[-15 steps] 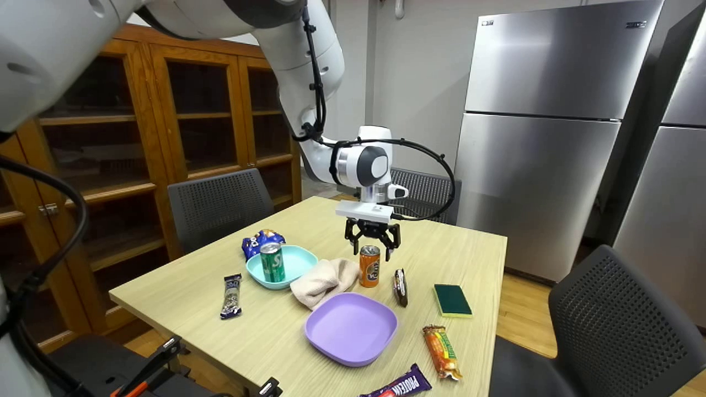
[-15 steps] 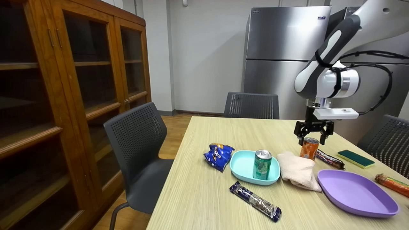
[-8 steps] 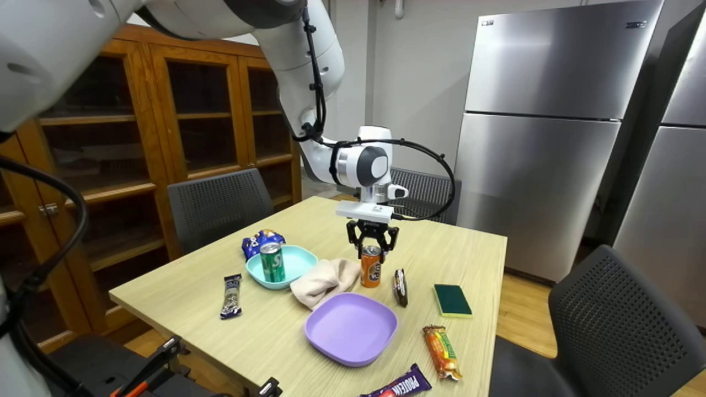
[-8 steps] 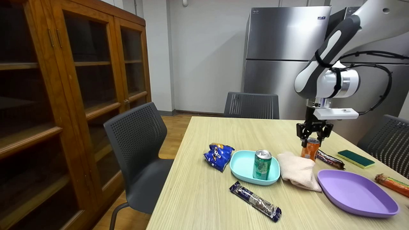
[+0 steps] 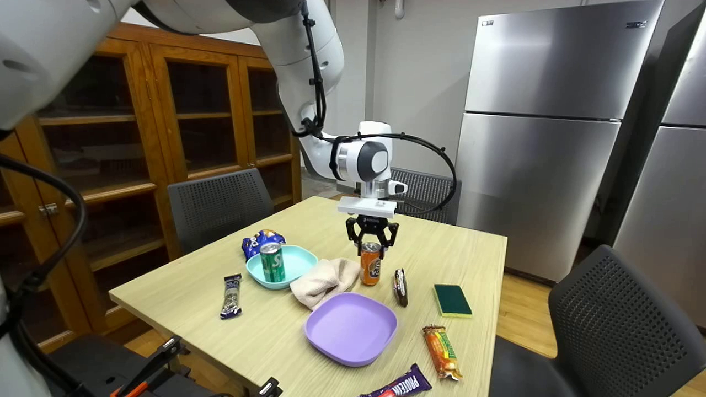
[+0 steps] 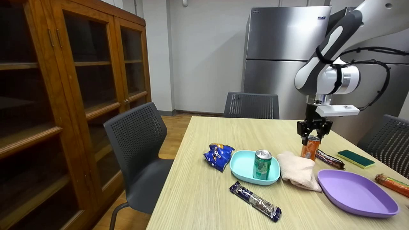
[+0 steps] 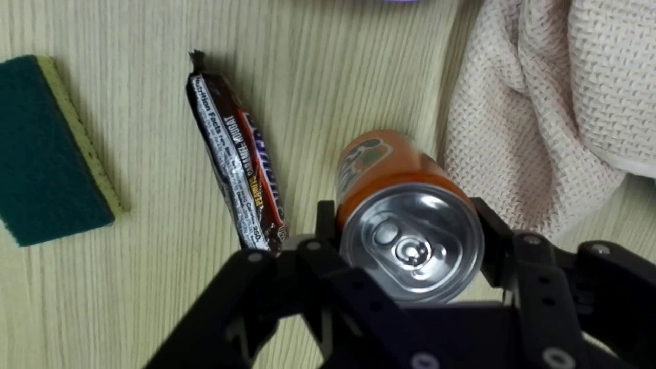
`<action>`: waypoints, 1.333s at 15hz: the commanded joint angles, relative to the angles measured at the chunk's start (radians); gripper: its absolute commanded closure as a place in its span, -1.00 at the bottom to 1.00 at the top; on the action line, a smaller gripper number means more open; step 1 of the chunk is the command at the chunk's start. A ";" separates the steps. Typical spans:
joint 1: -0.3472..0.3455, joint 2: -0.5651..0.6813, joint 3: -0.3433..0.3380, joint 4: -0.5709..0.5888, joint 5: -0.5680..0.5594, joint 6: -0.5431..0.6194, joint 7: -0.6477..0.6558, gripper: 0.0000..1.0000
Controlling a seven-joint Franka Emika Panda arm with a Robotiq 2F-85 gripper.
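An orange soda can (image 5: 371, 272) stands upright with my gripper (image 5: 370, 252) shut on its upper part. From above, the wrist view shows the can's silver lid between the black fingers (image 7: 326, 220), one on each side. A beige towel (image 7: 517, 123) lies close along one side of the can. On the opposite side is a brown chocolate bar (image 7: 233, 159), apart from the fingers. In both exterior views the can appears slightly raised, though any gap under it is too small to make out.
A purple plate (image 5: 352, 330) lies nearer the table's front. A turquoise dish (image 6: 238, 166) holds a green can (image 6: 262, 165). Around them are a blue snack bag (image 6: 219, 156), a dark blue bar (image 6: 255, 201), a green sponge (image 5: 453, 300), an orange-wrapped bar (image 5: 442, 353) and a purple protein bar (image 5: 401, 384).
The jaws have closed from wide around the orange can onto its sides. Since half a second ago, gripper and can have risen a little together. Other objects stay put.
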 commanded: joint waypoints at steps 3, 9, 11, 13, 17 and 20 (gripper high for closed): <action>-0.057 -0.152 0.058 -0.032 0.012 -0.138 -0.139 0.23; -0.038 -0.220 0.084 -0.035 0.017 -0.212 -0.197 0.23; -0.024 -0.223 0.099 -0.040 0.017 -0.216 -0.193 0.23; -0.010 -0.215 0.116 -0.038 0.032 -0.230 -0.172 0.23; 0.026 -0.201 0.140 -0.041 0.064 -0.245 -0.139 0.23; 0.064 -0.192 0.139 -0.050 0.070 -0.237 -0.080 0.23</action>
